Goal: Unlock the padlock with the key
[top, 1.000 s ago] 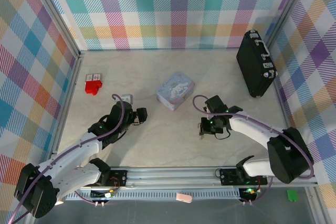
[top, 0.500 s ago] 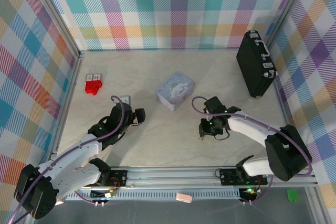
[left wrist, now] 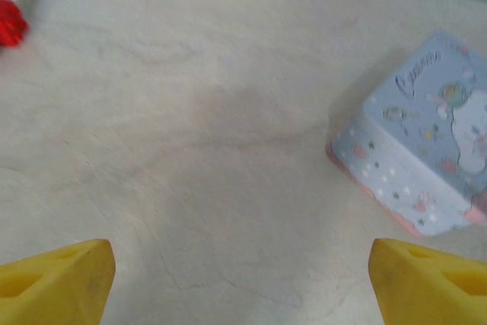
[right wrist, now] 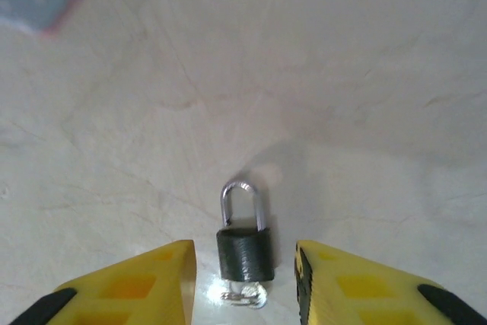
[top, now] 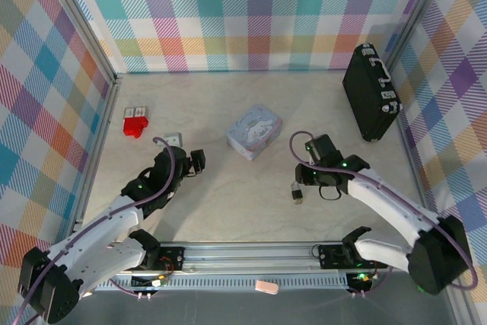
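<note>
The padlock [right wrist: 245,253] lies flat on the pale table, a small black body with a silvery shackle [right wrist: 243,202] pointing away from me. The shackle's left leg ends just above the body. A shiny key [right wrist: 245,294] sticks out of the body's near end. My right gripper [right wrist: 243,249] is open, its yellow fingers [right wrist: 152,279] either side of the padlock and not touching it. From above, the padlock [top: 297,194] sits just in front of the right gripper [top: 304,180]. My left gripper [top: 196,164] [left wrist: 237,264] is wide open over bare table, holding nothing.
A pale blue-grey tin [top: 253,132] [left wrist: 426,150] stands mid-table, behind both grippers. A red block [top: 135,122] [left wrist: 9,24] is at the back left, with a small pale item [top: 175,141] near the left gripper. A black briefcase [top: 370,100] leans at the right wall.
My right gripper has opened and drawn back to the right, leaving the padlock with its key lying on the table. My left gripper has opened wider and shifted slightly back and left.
</note>
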Controlling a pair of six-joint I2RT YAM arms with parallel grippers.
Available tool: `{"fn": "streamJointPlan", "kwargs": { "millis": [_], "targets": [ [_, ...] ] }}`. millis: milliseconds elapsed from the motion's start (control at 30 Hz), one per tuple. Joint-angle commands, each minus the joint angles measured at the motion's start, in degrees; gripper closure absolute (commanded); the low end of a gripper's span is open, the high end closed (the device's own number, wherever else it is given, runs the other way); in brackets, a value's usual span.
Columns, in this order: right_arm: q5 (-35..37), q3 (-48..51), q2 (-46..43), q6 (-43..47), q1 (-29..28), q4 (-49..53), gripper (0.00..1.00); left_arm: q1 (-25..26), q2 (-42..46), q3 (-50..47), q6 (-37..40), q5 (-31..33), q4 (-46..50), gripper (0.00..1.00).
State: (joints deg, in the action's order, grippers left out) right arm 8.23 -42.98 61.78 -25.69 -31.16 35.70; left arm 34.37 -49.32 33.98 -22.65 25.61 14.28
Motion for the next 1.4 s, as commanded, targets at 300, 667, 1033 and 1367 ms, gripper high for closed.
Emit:
{"fn": "streamJointPlan", "kwargs": {
  "millis": [300,667,1033,1367],
  "targets": [
    [25.4,6.7,-11.2,18.9,1.2,-30.0,0.15,-2.4,-5.1,-1.8,12.9,29.2,-19.7,0.0],
    [28.4,8.6,7.6,18.0,13.0,-41.3,0.03,-13.9,-21.9,-2.4,18.4,20.0,-29.6,0.0],
    [24.4,16.3,19.6,26.8,17.1,-71.0,0.01,-19.6,-33.3,-8.4,26.5,3.0,-53.1,0.0],
    [12.0,20.5,21.6,22.9,25.5,-81.7,0.0,-28.1,-39.0,-7.7,22.9,-9.6,-56.9,0.0]
  ]
}}
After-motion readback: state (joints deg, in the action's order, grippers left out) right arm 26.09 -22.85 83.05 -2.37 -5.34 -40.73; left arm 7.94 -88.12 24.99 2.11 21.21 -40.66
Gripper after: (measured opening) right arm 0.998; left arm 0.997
